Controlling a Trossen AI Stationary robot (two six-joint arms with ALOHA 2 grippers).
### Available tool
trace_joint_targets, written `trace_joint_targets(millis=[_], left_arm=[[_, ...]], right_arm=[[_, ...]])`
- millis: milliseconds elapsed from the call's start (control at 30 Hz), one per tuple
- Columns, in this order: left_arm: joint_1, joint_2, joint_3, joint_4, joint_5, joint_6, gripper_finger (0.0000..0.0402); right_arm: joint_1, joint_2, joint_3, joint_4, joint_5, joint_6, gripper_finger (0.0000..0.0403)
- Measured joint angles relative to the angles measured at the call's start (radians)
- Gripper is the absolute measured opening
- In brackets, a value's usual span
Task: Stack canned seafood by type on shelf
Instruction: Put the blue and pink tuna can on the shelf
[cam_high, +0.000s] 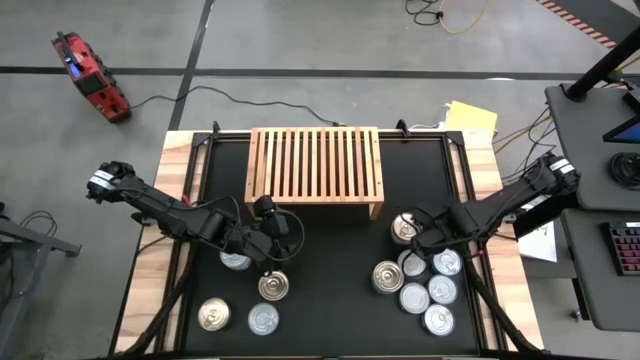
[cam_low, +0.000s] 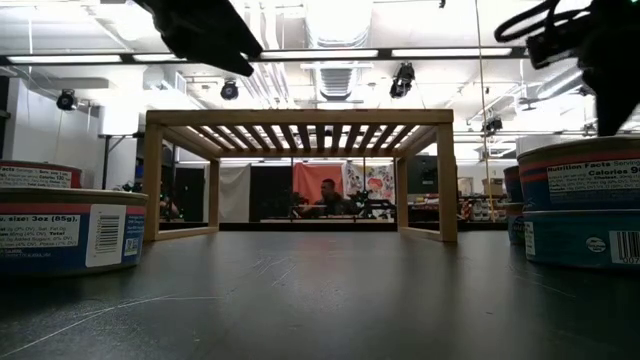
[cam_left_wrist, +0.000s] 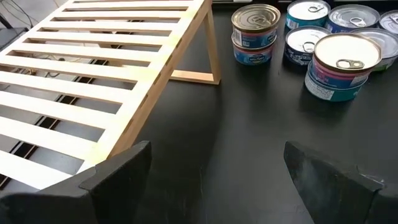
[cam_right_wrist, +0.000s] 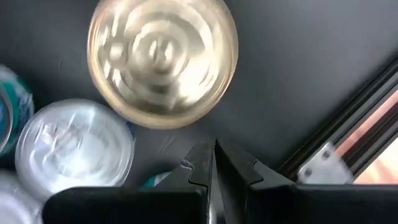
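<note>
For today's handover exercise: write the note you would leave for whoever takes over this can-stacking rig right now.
Left end effector: open, empty, hovering near the shelf's front left corner.
Right end effector: shut on nothing, above the right cans, beside a gold-lidded can.
Cans: four on the left, about nine on the right, all on the table; two pairs already stacked, one by the shelf's right leg.
Done: nothing on the shelf.
Left: every can to be sorted and stacked there.

light: bright, even, from ceiling strip lights (cam_low: 340, 52) in low view's upper centre | glare: gold can lid (cam_right_wrist: 163, 59) washed out, upper centre of right wrist view | blur: that lid smeared | shadows: soft, faint on black mat (cam_high: 330, 270)
</note>
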Motion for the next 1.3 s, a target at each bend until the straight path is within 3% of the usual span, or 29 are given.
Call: trace_joint_targets(millis=[167,400,800,1100,1300], left_arm=[[0.0,0.0,0.0,0.006,0.0,0.004,0.0351],[0.0,0.0,-0.012,0.058,0.001,0.01,0.0351],[-0.005,0.0,-0.033,0.053,0.001,0.01,0.0351],[-0.005,0.0,-0.033,0.055,0.001,0.014,0.0351],[-0.005,0.0,-0.033,0.058,-0.001,0.019,0.0351]], right_arm=[[0.0,-0.021,-0.002,0.032,0.157,-0.061,0.0012],[0.0,-0.027,-0.055,0.235,0.261,-0.14,0.0012],[0.004,-0.038,-0.082,0.289,0.256,-0.105,0.0012],[0.005,-0.046,-0.082,0.283,0.067,-0.054,0.0012],[0.007,-0.046,-0.094,0.285,0.08,-0.034,0.0012]])
